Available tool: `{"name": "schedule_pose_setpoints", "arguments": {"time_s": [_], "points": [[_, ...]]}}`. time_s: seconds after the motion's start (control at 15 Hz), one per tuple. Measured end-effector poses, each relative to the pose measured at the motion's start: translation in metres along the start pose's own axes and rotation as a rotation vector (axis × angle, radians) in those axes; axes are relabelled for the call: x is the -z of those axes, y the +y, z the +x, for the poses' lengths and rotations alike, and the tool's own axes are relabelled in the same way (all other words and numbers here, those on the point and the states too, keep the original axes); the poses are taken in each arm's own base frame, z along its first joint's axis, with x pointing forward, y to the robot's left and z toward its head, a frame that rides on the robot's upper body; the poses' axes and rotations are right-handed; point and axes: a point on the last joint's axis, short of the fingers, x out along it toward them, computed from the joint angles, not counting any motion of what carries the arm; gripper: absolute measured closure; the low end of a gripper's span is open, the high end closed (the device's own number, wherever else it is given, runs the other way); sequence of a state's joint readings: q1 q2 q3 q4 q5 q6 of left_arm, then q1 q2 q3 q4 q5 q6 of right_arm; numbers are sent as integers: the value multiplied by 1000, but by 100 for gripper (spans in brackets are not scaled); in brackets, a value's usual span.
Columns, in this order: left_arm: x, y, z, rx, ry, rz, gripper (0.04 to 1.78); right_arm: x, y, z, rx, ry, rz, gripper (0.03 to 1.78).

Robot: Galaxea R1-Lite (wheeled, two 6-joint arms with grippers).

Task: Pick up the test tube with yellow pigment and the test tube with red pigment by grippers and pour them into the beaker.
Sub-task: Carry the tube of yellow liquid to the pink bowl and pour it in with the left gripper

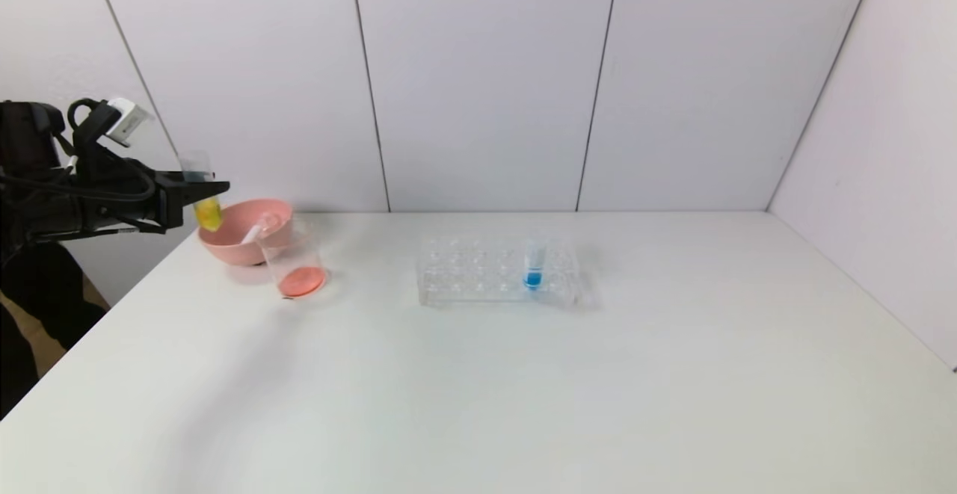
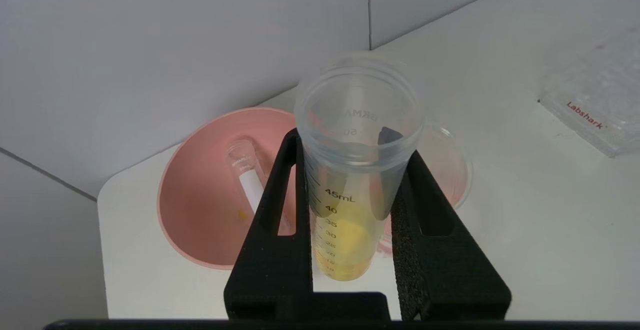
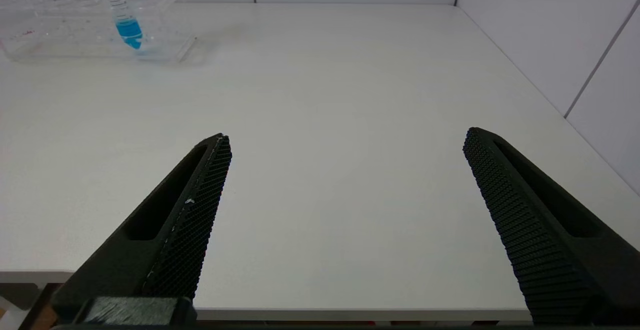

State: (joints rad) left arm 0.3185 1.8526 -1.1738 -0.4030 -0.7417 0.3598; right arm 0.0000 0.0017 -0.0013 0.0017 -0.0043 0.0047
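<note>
My left gripper (image 1: 213, 191) is shut on the test tube with yellow pigment (image 1: 207, 212) and holds it nearly upright in the air, by the left rim of the pink bowl (image 1: 224, 244). In the left wrist view the tube (image 2: 345, 220) sits between the black fingers (image 2: 280, 205) with yellow liquid in its tip. The beaker (image 1: 297, 266) stands right of the bowl with red-orange liquid at its bottom; it also shows in the left wrist view (image 2: 450, 165). No tube with red liquid shows. My right gripper (image 3: 345, 140) is open and empty over the table's front edge.
A clear tube (image 1: 254, 232) with no liquid visible lies in the pink bowl (image 2: 200, 220). A clear tube rack (image 1: 478, 273) stands mid-table holding a blue-tipped tube (image 1: 533, 262). White walls close in behind and on the right.
</note>
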Motion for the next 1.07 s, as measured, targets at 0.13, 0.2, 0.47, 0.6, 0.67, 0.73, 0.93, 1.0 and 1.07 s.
{"name": "schedule_pose_setpoints", "arguments": {"time_s": [0.13, 0.2, 0.47, 0.6, 0.67, 0.73, 0.93, 1.0, 1.07], "points": [[0, -1, -2, -10, -7, -57, 136, 0, 0, 0, 0, 0, 0, 11], [0, -1, -2, -11, -11, -77, 136, 0, 0, 0, 0, 0, 0, 11], [1, -1, -4, -14, -5, -102, 136, 0, 0, 0, 0, 0, 0, 11], [-1, -2, -1, -23, -16, -139, 136, 0, 0, 0, 0, 0, 0, 11], [-3, -2, 0, -25, -28, -133, 136, 0, 0, 0, 0, 0, 0, 11], [-3, -1, 1, -27, -42, -123, 136, 0, 0, 0, 0, 0, 0, 11], [-3, 0, 1, -35, -55, -115, 136, 0, 0, 0, 0, 0, 0, 11], [-2, 0, 1, -35, -54, -114, 136, 0, 0, 0, 0, 0, 0, 11], [-1, 0, 1, -33, -53, -112, 136, 0, 0, 0, 0, 0, 0, 11]]}}
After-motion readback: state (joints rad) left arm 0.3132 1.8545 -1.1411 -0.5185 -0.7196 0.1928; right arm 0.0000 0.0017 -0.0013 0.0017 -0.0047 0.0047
